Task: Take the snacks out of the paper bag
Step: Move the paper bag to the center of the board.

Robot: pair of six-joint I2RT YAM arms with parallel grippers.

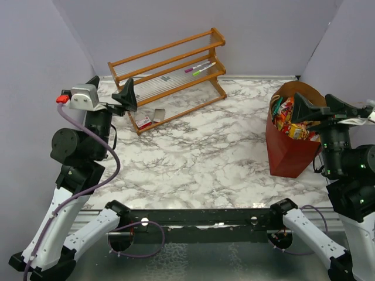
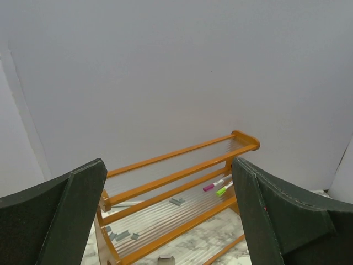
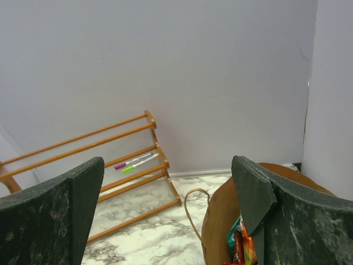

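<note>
The paper bag, red outside and brown inside, stands upright at the right of the marble table. Its open mouth holds several crinkly snacks in red, orange and yellow. My right gripper hovers open well above the bag, pointing forward, nothing between its fingers. In the right wrist view the bag's brown wall and a few snacks show beside the right finger of the open gripper. My left gripper is open and empty at the far left, near the rack, also open in its own view.
A wooden slatted rack lies tilted at the back left, with a pink and a green pen on it. Small red-and-white cards lie by its lower rail. Grey walls close in the back and both sides.
</note>
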